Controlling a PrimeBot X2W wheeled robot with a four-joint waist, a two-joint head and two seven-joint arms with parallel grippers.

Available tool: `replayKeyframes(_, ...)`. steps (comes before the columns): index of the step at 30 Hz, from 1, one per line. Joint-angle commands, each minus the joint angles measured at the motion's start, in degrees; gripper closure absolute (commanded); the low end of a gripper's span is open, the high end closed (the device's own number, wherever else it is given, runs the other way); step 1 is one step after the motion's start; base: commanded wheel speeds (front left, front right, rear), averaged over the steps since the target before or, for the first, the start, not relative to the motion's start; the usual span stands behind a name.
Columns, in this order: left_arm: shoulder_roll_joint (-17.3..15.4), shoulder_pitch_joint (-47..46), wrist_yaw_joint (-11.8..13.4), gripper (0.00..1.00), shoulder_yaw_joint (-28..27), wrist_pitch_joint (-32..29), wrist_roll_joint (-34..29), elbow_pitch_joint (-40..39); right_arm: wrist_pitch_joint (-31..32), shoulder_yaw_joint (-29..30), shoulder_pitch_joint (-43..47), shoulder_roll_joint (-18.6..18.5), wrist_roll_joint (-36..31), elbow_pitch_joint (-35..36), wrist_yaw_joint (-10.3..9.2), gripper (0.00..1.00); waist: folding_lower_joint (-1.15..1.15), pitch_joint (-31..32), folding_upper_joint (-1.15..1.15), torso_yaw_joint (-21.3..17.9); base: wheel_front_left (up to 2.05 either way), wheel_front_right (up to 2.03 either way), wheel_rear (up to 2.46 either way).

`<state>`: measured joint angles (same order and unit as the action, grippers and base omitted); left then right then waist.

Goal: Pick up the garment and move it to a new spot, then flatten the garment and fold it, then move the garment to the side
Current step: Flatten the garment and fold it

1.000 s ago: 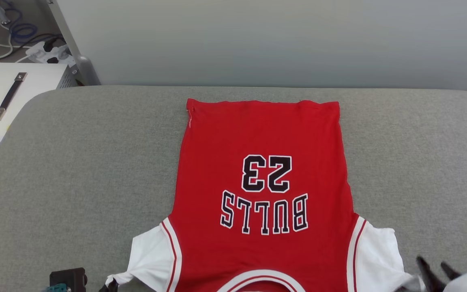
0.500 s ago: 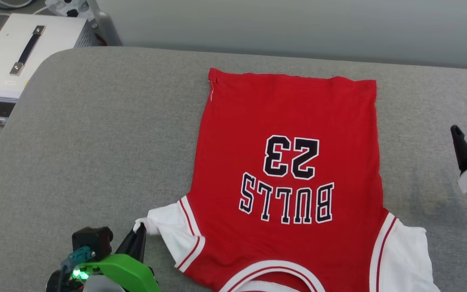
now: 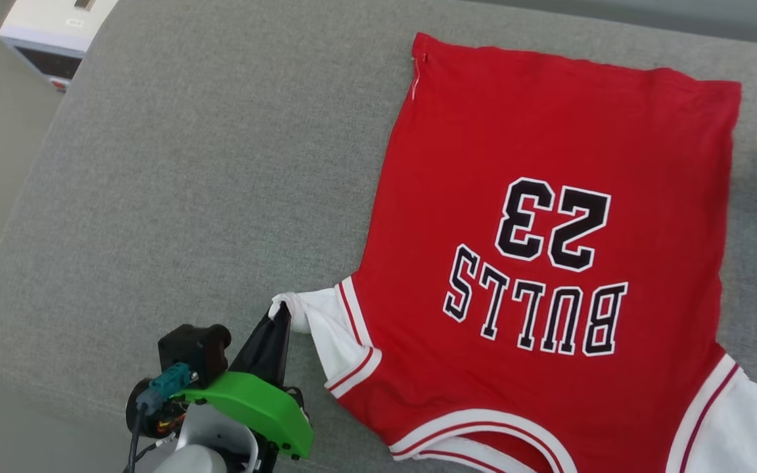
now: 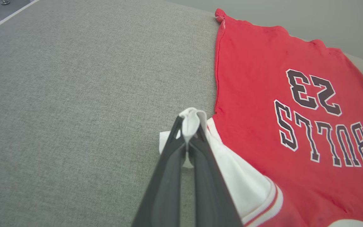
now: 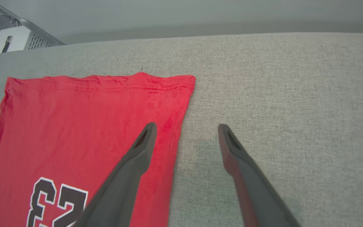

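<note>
On the grey cushion [image 3: 188, 164], my left gripper [image 4: 189, 124] clamps a sleeve [image 4: 241, 179] of the garment [image 3: 536, 131]; my right gripper [image 5: 186, 130] hovers spread over its edge.

Looks like soft matt cloth on the jersey [image 3: 549, 131], over coarse grey woven fabric on the pad [image 3: 188, 164]. Smooth matt dark plastic on the fingers [image 5: 137, 157], shinier green plastic on the cover [image 3: 253, 407].

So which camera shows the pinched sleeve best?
Left wrist view: the left gripper is shut on the sleeve up close. Head view shows it smaller; right wrist view shows the garment's red body.
</note>
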<state>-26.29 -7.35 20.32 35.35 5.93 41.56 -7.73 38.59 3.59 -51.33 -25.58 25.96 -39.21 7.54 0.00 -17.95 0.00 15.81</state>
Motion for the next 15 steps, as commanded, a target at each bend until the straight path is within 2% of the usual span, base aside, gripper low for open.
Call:
replayKeyframes(1, 0.68, -1.73, -0.5, 1.0, 0.14, 0.58, -0.49, 0.21, 1.46, -0.43, -2.24, -0.25, -0.7, -0.85, -0.05, 0.0, 0.0, -5.04, 0.0, 4.2, 0.0, 0.0, 0.0)
replayKeyframes(8, 2.7, -4.96, -1.82, 1.0, 1.25, 1.86, -1.55, 0.96, 5.76, -1.15, -10.12, -1.16, -4.4, -4.45, -0.05, 0.0, 0.0, -10.04, 0.0, 6.36, 0.0, 0.0, 0.0)
replayKeyframes(15, 4.06, -6.54, -2.47, 1.0, 1.69, 2.99, -1.83, 1.99, 8.38, -1.49, -12.5, -0.53, -8.12, -8.61, -0.05, 0.0, 0.0, -13.07, 0.0, 6.92, 0.0, 0.0, 0.0)
